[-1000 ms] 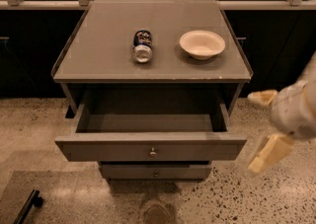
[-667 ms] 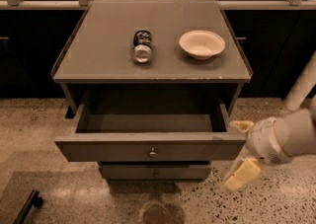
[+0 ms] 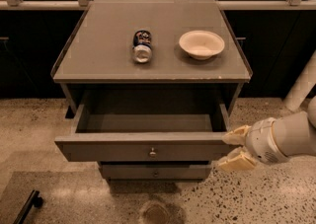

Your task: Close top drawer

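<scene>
The top drawer is grey with a small round metal knob at the centre of its front panel. It stands pulled out wide from the cabinet, and its inside looks empty. My gripper is at the right end of the drawer's front panel, with its two cream fingers spread apart, one above the other, at the panel's right edge. It holds nothing.
On the cabinet top lie a can on its side and a white bowl. A shorter drawer front sits below the open one. A dark bar lies on the speckled floor at lower left.
My gripper has moved left and down, from off to the right of the cabinet to the right end of the drawer front. The drawer has not visibly moved.
</scene>
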Controlling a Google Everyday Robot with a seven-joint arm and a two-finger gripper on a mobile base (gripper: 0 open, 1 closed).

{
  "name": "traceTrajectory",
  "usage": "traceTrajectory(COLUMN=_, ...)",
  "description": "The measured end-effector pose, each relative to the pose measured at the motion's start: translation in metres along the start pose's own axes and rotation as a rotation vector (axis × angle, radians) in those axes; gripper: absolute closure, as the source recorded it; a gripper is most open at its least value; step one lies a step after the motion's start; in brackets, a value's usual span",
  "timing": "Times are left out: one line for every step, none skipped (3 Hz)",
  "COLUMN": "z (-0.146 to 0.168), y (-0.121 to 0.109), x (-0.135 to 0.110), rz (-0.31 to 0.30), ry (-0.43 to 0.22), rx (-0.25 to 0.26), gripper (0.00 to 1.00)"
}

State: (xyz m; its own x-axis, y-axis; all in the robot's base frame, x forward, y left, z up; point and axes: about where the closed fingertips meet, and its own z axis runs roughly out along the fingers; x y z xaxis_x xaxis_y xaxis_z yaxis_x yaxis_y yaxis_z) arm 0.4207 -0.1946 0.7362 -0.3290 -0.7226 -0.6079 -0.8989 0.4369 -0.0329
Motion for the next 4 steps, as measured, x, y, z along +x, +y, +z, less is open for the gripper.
traceTrajectory(z=0.005, y=0.004, x=0.009, rz=0.026, ry=-0.018, rx=-0.005, gripper=0.66)
traceTrajectory(z=0.032, y=0.011, x=0.038, rz=0.121, ry=-0.088, rx=-0.032, gripper=0.89)
traceTrajectory(z=0.082, y=0.005, x=0.07, rz=0.213, ry=-0.162, rx=-0.072, gripper=1.0)
traceTrajectory(z=0.116, y=-0.016, x=0.082, rz=0.236, ry=-0.19, rx=-0.063, gripper=1.0)
